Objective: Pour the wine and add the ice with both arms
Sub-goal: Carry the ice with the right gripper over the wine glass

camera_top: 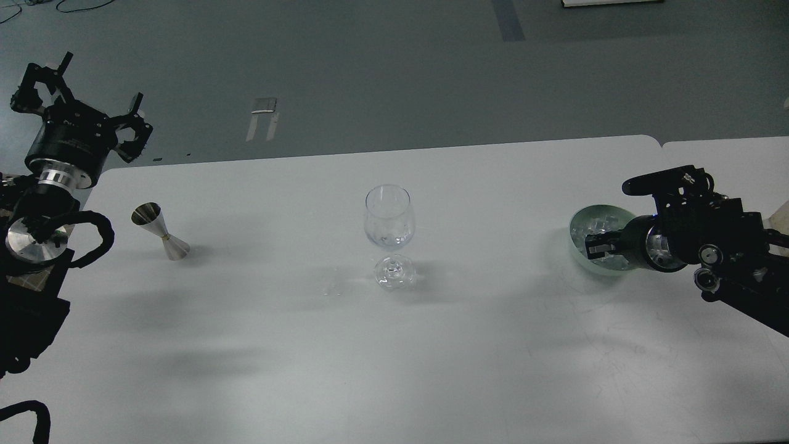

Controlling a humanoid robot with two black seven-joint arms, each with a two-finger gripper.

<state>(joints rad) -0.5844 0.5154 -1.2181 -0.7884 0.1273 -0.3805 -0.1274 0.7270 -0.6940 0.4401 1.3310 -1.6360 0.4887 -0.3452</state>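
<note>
A clear stemmed wine glass [387, 217] stands upright at the middle of the white table [394, 364]. Several small clear ice cubes [593, 223] lie in a pale green bowl [576, 248] at the right. My right gripper [595, 246] reaches in from the right, with its tip down in the bowl among the ice. It is dark and its fingers cannot be told apart. My left gripper [86, 95] is held high beyond the table's far left corner, with its prongs spread wide and nothing between them.
A small steel double-cone jigger [159, 229] stands on the table at the left, below my left gripper. A second white table [727, 154] adjoins at the far right. Grey floor lies beyond the far edge.
</note>
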